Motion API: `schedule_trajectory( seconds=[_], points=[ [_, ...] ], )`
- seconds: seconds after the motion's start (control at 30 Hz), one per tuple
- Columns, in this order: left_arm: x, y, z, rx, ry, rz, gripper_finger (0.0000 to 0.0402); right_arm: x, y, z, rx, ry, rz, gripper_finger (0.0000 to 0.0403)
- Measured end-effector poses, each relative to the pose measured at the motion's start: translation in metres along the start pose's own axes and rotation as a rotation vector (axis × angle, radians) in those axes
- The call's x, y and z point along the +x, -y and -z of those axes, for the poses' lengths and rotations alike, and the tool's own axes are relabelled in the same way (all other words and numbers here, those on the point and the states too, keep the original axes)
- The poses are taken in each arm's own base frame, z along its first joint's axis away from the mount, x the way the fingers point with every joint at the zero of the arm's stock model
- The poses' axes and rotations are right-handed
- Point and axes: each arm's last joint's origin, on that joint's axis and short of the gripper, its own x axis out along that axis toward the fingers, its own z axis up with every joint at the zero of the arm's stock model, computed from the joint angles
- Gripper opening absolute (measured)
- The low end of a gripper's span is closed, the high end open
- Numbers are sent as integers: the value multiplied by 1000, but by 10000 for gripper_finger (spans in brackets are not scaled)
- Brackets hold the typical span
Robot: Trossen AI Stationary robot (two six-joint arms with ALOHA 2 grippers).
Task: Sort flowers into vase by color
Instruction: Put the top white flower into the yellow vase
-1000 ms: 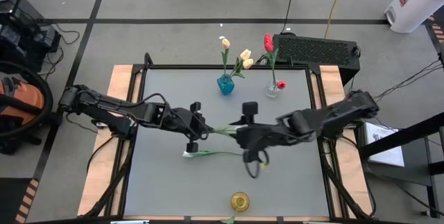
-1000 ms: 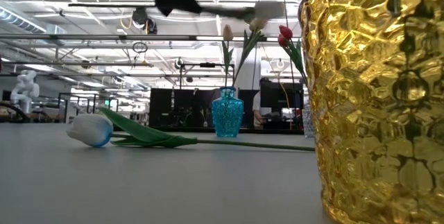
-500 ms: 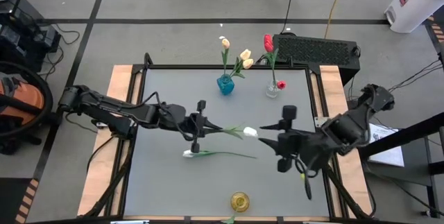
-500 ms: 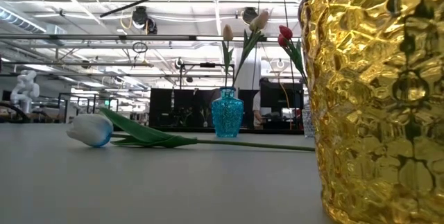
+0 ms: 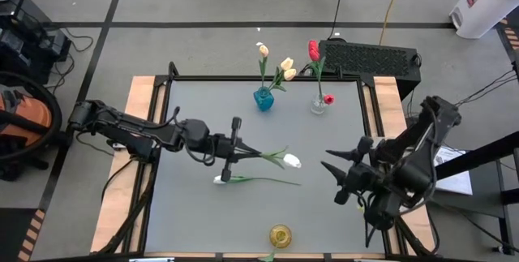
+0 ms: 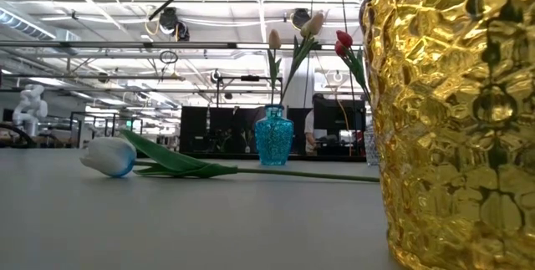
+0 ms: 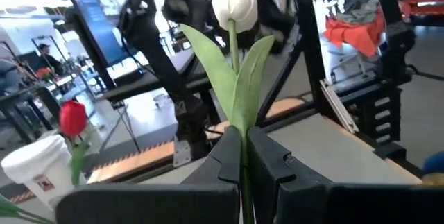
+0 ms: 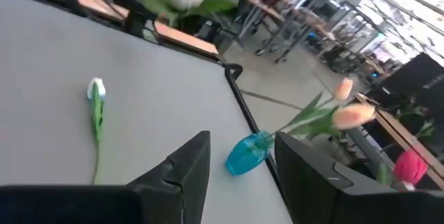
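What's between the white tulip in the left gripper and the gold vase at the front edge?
Only the second white tulip, lying flat on the table below the held white tulip. The left gripper carries its flower above the table, so it should pass over. The right gripper sits off to the side of the path to the gold vase.

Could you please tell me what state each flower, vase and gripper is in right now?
left gripper: shut on the stem of a white tulip, held above the table.
right gripper: open, empty, over the table's right side.
second white tulip: lying flat on the table.
blue vase: upright, holding cream-yellow tulips.
clear vase: upright, holding red tulips.
gold vase: upright, empty.
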Motion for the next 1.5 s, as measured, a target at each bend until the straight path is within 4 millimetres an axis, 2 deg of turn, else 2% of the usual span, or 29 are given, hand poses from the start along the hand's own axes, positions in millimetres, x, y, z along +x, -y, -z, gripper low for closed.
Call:
schedule_trajectory(
  seconds=[0.2, 0.4, 0.57, 0.8, 1.07, 1.27, 1.5],
  points=[
    [0, -2, -4, 27, 42, -16, 9, 2, -22, 51, 97, 96, 80, 153],
    [-1, -13, -6, 33, 87, -63, 9, 10, -37, 105, 249, 237, 139, 153],
    [1, -31, 0, 22, 156, -27, 9, 20, -42, 133, 363, 244, 139, 153],
    [19, -51, 26, -23, 309, 47, 9, 27, -45, 130, 385, 236, 169, 153],
    [39, -53, 63, -75, 420, 94, 8, 37, -48, 115, 383, 215, 225, 153],
    [44, -50, 74, -104, 434, 115, 8, 48, -45, 112, 399, 199, 271, 153],
    [44, -49, 75, -129, 431, 128, 13, 65, -43, 103, 470, 182, 339, 153]
  ],
)
